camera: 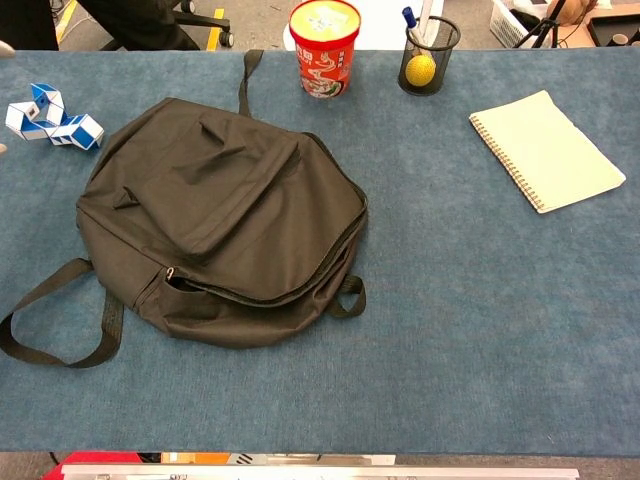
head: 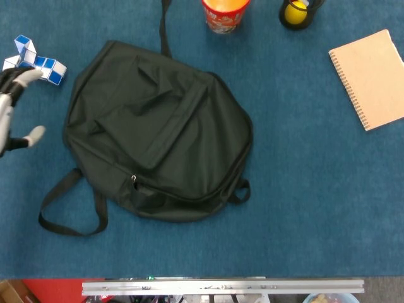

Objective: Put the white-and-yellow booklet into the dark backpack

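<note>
On the blue table (camera: 480, 320) the dark backpack (head: 158, 132) lies flat, and I take everything else from it. My left hand (head: 11, 113) shows in the head view, at the frame's left edge (in the chest view only its fingertips show, also at the left edge), well clear of the backpack's left side and just below the blue-and-white twist puzzle (head: 35, 59); its fingers (head: 25, 76) are spread apart and hold nothing. My right hand appears in neither view. Well apart to the backpack's right, the white-and-yellow booklet (camera: 545, 150) lies flat on the table, spiral binding on the edge nearest the backpack, untouched. Beyond the backpack's top edge stands a red cup (camera: 325, 45), and to the right of that a black mesh pen holder (camera: 428, 58) with a yellow ball inside. A zipper (camera: 260, 298) runs along the backpack's lower side, and I cannot tell how far it is undone. 1 shoulder strap (camera: 55, 330) loops out at its lower left.
</note>
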`<state>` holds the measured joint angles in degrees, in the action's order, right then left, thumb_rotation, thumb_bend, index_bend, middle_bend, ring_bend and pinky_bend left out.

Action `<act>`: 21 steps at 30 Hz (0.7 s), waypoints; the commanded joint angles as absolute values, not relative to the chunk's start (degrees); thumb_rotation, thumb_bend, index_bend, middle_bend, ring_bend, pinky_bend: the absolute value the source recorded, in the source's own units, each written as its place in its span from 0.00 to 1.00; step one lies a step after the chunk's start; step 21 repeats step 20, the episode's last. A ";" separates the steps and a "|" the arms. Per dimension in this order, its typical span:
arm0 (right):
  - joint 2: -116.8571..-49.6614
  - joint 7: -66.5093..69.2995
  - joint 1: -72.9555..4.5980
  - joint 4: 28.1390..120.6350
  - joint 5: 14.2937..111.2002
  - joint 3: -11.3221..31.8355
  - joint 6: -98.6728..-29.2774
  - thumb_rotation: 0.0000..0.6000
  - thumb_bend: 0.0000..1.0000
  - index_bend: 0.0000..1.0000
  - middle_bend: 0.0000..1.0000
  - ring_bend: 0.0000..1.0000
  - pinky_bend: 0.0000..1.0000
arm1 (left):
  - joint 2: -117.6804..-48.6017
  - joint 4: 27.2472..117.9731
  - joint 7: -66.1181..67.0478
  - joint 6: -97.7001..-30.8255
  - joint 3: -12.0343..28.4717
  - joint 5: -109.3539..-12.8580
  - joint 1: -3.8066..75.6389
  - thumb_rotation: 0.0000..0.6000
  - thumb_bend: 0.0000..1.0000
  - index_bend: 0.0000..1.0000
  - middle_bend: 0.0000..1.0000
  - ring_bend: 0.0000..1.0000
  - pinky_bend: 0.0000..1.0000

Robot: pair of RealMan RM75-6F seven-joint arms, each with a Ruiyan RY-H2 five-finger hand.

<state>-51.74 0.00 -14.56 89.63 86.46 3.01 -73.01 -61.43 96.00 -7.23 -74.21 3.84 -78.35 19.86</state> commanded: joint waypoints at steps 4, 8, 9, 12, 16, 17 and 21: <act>-52.03 0.13 -10.26 88.95 87.24 1.49 -78.48 1.00 0.38 0.29 0.35 0.17 0.25 | -60.17 93.70 -7.26 -80.97 2.70 -79.85 14.58 1.00 0.19 0.20 0.18 0.14 0.18; -52.33 0.33 -8.37 88.83 87.96 1.26 -81.73 1.00 0.38 0.31 0.35 0.17 0.25 | -58.97 94.16 -8.60 -83.75 2.06 -80.00 11.65 1.00 0.19 0.21 0.18 0.14 0.18; -52.54 0.82 -7.89 88.77 88.36 1.17 -82.62 1.00 0.38 0.31 0.36 0.18 0.25 | -58.69 94.19 -8.84 -84.66 1.94 -80.01 10.78 1.00 0.19 0.21 0.18 0.14 0.18; -52.83 1.44 -7.05 88.62 89.43 0.72 -83.93 1.00 0.38 0.31 0.36 0.18 0.25 | -58.00 94.58 -8.85 -86.10 1.44 -79.60 8.75 1.00 0.18 0.22 0.19 0.14 0.18; -53.14 -0.20 -6.37 88.45 90.67 0.61 -85.56 1.00 0.38 0.32 0.36 0.18 0.25 | -57.18 94.86 -7.89 -87.36 0.82 -79.41 6.69 1.00 0.19 0.22 0.19 0.14 0.18; -53.15 -0.40 -6.28 88.62 90.84 0.59 -85.74 1.00 0.38 0.32 0.37 0.18 0.25 | -57.08 94.84 -7.68 -87.57 0.69 -79.46 6.31 1.00 0.19 0.23 0.19 0.14 0.18; -53.13 -1.02 -6.24 89.45 91.10 0.61 -85.72 1.00 0.38 0.32 0.37 0.19 0.25 | -56.80 95.10 -7.78 -88.22 0.68 -79.72 5.39 1.00 0.19 0.23 0.19 0.14 0.18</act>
